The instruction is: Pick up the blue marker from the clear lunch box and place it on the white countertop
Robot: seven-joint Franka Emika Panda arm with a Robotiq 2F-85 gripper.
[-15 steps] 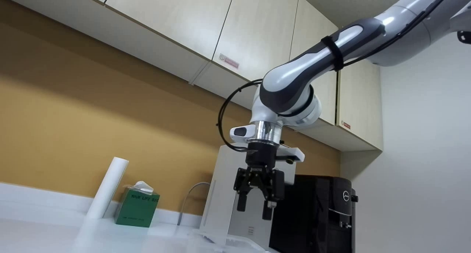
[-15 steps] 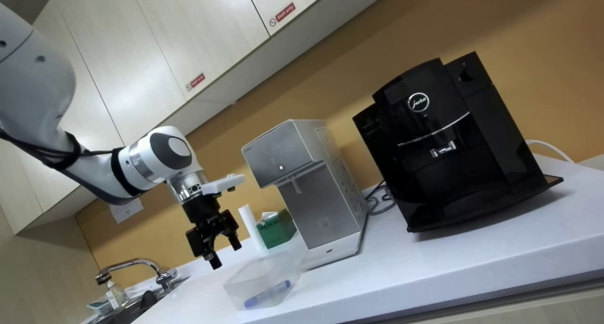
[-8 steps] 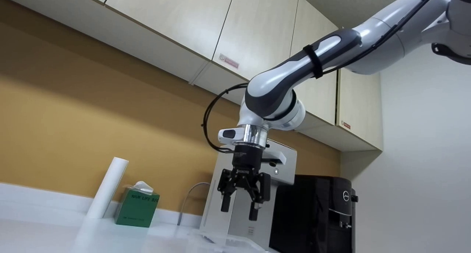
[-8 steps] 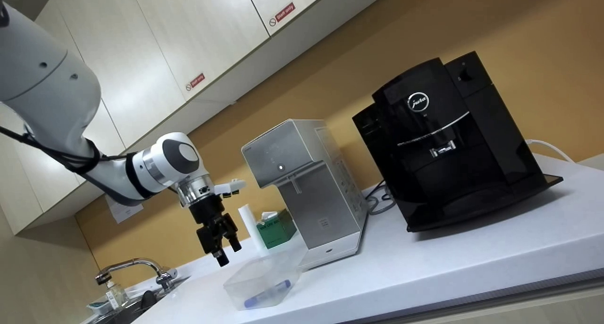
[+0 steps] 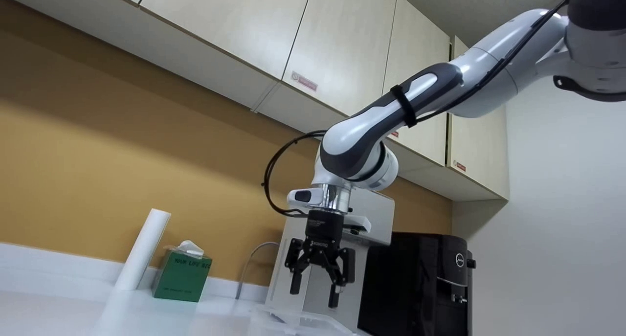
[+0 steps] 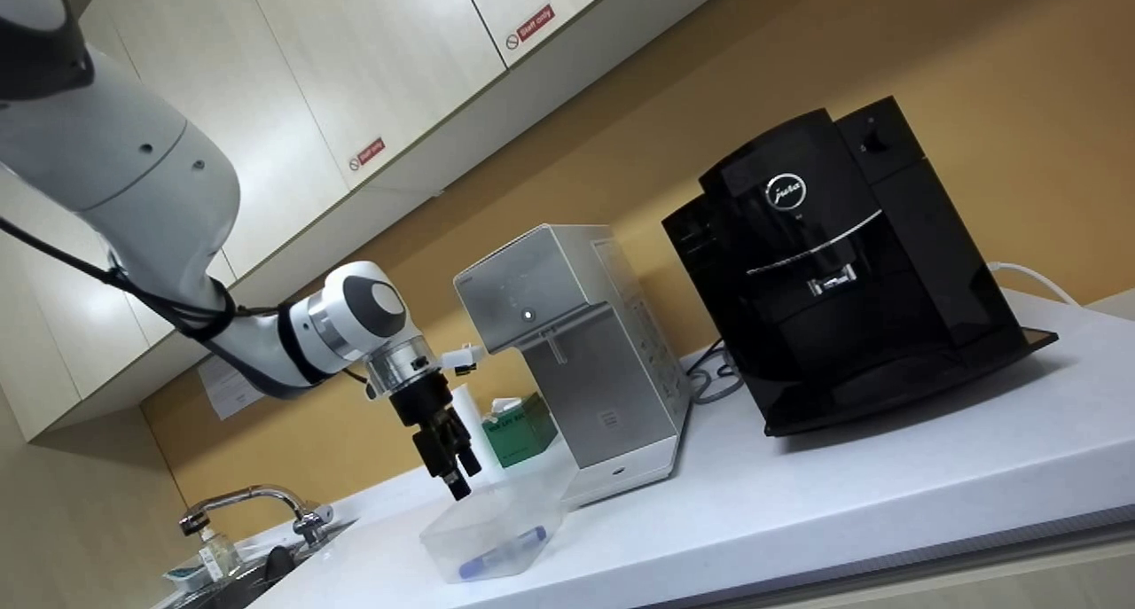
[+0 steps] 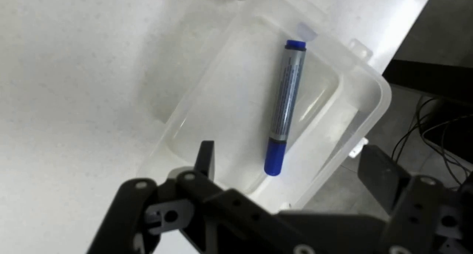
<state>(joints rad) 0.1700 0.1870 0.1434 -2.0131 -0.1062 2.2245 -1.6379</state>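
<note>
The blue marker point(image 7: 284, 106), with a grey-silver barrel and blue ends, lies inside the clear lunch box point(image 7: 382, 95) in the wrist view. It also shows through the box wall in an exterior view point(image 6: 503, 553), while in an exterior view only the rim of the box point(image 5: 313, 319) shows clearly and the marker cannot be made out. My gripper point(image 7: 288, 154) is open and empty above the box, pointing down, its fingers wide apart near the marker's lower end. It shows in both exterior views point(image 5: 315, 292) point(image 6: 465, 476). The box stands on the white countertop point(image 6: 842, 485).
A silver water dispenser point(image 6: 590, 370) stands close behind the box, and a black coffee machine point(image 6: 842, 325) beyond it. A green tissue box point(image 5: 183, 277) and a white roll point(image 5: 142, 253) stand near the wall. A faucet point(image 6: 248, 498) is at the sink. The counter edge runs beside the box.
My gripper has moved over toward the box, left and then down in an exterior view, and rightward in an exterior view. It stays open. The box and marker have not moved.
</note>
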